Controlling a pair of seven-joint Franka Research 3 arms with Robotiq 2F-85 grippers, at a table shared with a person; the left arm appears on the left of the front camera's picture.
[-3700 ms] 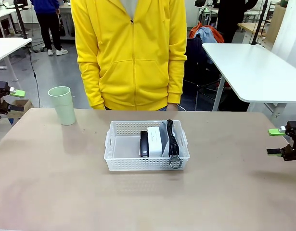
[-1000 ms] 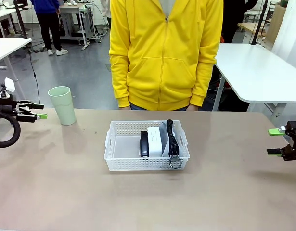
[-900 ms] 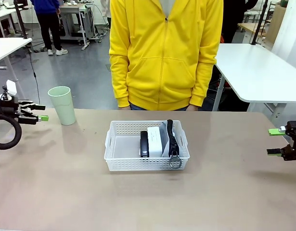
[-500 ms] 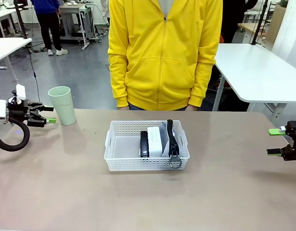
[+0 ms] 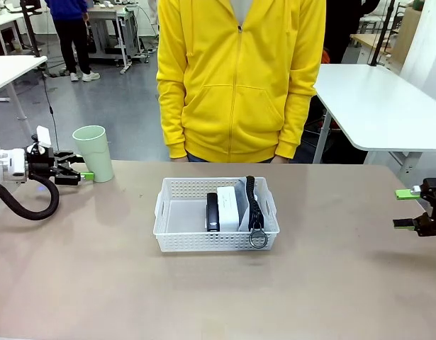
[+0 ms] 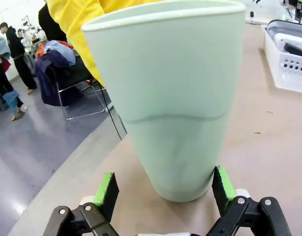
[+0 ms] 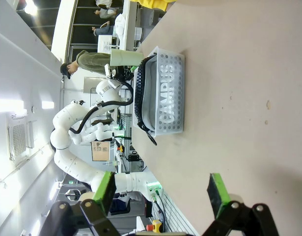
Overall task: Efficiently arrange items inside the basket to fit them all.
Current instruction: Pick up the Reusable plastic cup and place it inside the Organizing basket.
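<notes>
At the centre of the tan table point(image 5: 97, 283) stands the small white rectangular plastic basket point(image 5: 216, 214) with perforated lattice sides and rim handles. Inside the basket, three items stand on edge in its right half: the black stapler point(image 5: 213, 211) on the left, the white boxy device point(image 5: 227, 208) touching it in the middle, and the grey pencil pouch point(image 5: 254, 201) with a black zipper strip and metal ring against the right wall. The left half of the basket floor is bare. The right wrist view shows the white "CAMPUS" lettering of the pouch through the lattice wall.

Left of the basket and well apart from it, near the far table edge, the pale green tumbler cup point(image 5: 93, 153) stands upright on the table. The left gripper point(image 5: 86, 175) is level with the base of the cup. In the left wrist view its green-padded fingers point(image 6: 106, 189) straddle the cup base, one on each side. The jaws are spread wide; the right-hand pad sits just beside the cup wall, and contact cannot be confirmed. The cup is not lifted.

Right of the basket and well apart from it, the right gripper point(image 5: 407, 208) hovers above the table with its jaws released and nothing between them.

Behind the basket, a person in a yellow zip hoodie point(image 5: 239, 78) stands at the far table edge.
</notes>
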